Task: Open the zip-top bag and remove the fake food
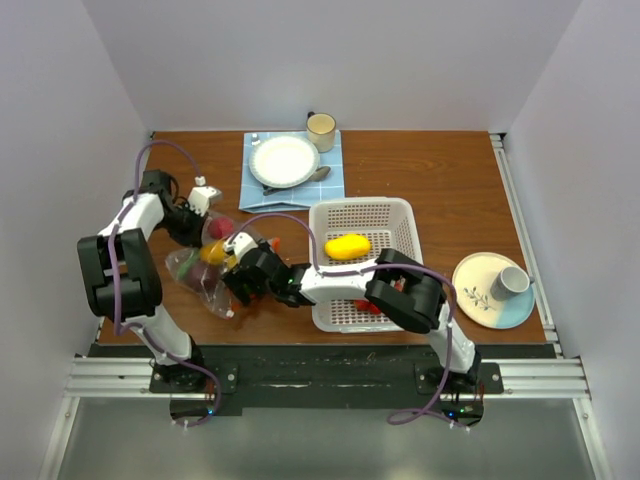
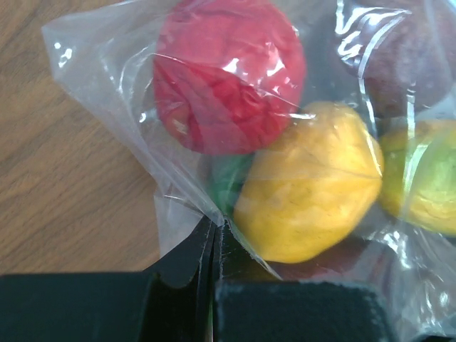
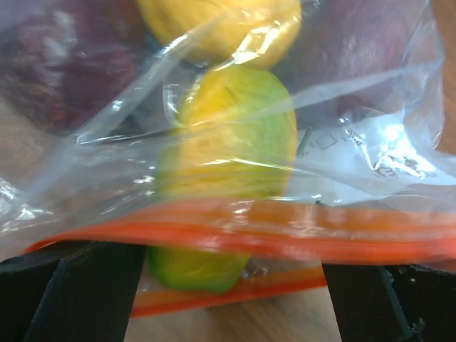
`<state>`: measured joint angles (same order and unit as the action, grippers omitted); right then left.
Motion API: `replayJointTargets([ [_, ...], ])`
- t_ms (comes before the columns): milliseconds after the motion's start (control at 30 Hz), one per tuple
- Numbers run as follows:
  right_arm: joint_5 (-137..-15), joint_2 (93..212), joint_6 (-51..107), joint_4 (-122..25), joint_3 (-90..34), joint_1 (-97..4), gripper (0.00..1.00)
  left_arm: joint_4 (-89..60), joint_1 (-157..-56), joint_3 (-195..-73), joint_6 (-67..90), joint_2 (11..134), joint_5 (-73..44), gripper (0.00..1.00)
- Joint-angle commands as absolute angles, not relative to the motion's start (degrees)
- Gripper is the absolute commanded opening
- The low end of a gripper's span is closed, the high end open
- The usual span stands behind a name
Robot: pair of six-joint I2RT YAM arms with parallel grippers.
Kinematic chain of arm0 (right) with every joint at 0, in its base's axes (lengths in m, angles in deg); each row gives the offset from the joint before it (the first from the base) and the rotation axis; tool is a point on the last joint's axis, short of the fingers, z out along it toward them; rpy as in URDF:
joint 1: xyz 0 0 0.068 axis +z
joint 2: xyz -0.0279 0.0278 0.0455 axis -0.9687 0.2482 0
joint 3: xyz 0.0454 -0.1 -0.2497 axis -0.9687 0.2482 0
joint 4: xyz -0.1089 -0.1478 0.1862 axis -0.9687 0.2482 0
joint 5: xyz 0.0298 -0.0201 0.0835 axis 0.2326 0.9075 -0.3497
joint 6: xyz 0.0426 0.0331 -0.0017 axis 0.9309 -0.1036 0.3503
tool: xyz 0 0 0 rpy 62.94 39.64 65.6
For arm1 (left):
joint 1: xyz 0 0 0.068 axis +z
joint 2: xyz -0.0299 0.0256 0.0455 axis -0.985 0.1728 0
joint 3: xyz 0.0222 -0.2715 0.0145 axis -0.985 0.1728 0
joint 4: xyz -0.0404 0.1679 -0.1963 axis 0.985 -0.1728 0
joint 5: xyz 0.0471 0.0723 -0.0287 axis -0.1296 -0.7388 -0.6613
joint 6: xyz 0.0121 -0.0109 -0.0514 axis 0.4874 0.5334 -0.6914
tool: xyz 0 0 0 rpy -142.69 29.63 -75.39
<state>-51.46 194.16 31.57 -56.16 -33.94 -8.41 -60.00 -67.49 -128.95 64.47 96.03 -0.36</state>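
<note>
Left gripper (image 1: 205, 214): jaws pressed together, pinching the clear film of the zip-top bag (image 1: 195, 272) at its far end. The bag lies crumpled on the counter (image 1: 430, 170), left of the white basket (image 1: 400, 206). Its long axis is unclear; the orange-red zip strip faces right. Fake food (image 2: 306, 192) is glossy and rounded, blurred behind crinkled plastic. Right gripper (image 1: 240, 272): jaws spread, straddling the strip. A yellow piece (image 1: 347, 246) lies in the basket.
</note>
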Motion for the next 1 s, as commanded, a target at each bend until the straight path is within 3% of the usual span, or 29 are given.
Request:
replayJointTargets([
  [0, -53.4, 194.2, 34.9, -58.5, -34.9, -10.1, 0.88, -62.9, -68.1, -129.2, 65.5, 92.7, 1.3, 0.0],
  [33, -53.9, 194.0, 35.0, -58.9, -34.1, -10.2, 0.81, -63.4, -68.1, -129.5, 65.5, 92.7, 1.7, 0.0],
  [67, -54.2, 191.8, 35.7, -59.2, -32.8, -10.3, 0.6, -65.6, -68.1, -131.4, 65.3, 92.7, 3.1, 0.0],
  [167, -53.9, 186.7, 36.2, -59.9, -28.9, -10.3, 0.37, -69.8, -68.1, -137.7, 63.3, 92.6, 4.7, 0.0],
  [267, -51.5, 179.2, 34.9, -55.0, -27.6, -10.2, 0.27, -74.4, -68.6, -146.2, 61.6, 91.2, 5.2, 0.0],
  [433, -49.1, 173.1, 34.3, -38.6, -31.5, -10.4, 0.22, -76.5, -69.0, -154.1, 60.2, 86.6, 5.5, 0.0],
  [600, -47.5, 170.8, 35.3, -24.4, -33.7, -10.3, 0.16, -77.4, -69.6, -152.1, 59.7, 84.0, 6.2, 0.0],
  [967, -39.8, 153.7, 38.1, -7.8, -24.6, -15.8, 0.17, -74.2, -74.5, -145.5, 57.4, 82.9, 4.9, 0.0],
])
